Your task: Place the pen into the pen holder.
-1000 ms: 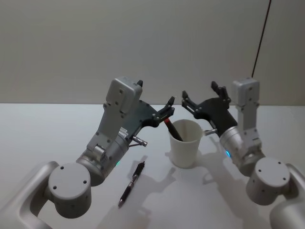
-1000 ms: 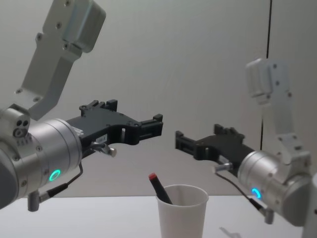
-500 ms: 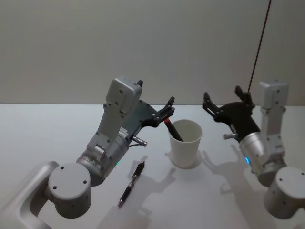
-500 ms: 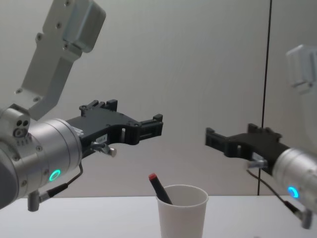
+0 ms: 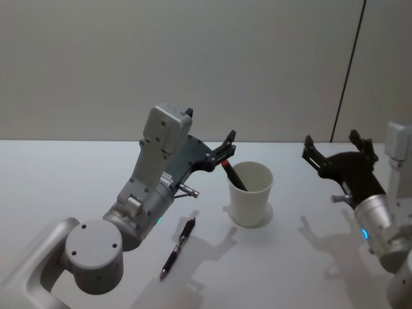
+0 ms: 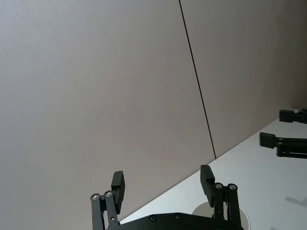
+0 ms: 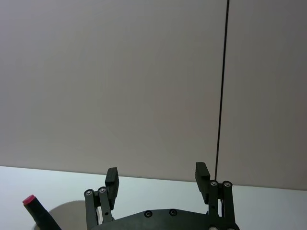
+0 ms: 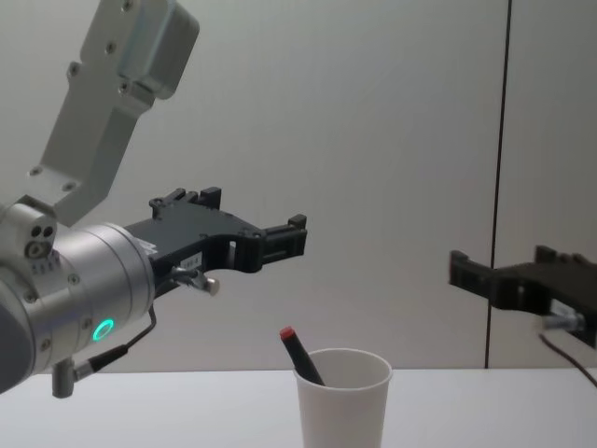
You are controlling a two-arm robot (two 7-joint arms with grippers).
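The pen holder (image 5: 251,196) is a white paper cup standing mid-table, also seen side-on in the chest view (image 8: 343,403). A dark pen with a red end (image 5: 232,174) leans inside it, its tip poking above the rim (image 8: 298,353) (image 7: 37,210). A second dark pen (image 5: 178,248) lies on the table in front of the cup, to its left. My left gripper (image 5: 228,145) (image 8: 298,236) (image 6: 162,178) hovers open and empty just above the cup's left rim. My right gripper (image 5: 330,143) (image 8: 504,269) (image 7: 157,173) is open and empty, well right of the cup.
The white table (image 5: 71,180) runs back to a plain grey wall with a dark vertical seam (image 5: 347,71). The left wrist view shows the right gripper (image 6: 288,140) farther off over the table.
The right gripper has drawn away from the cup toward the right, still open. The left gripper, the cup and both pens have not moved.
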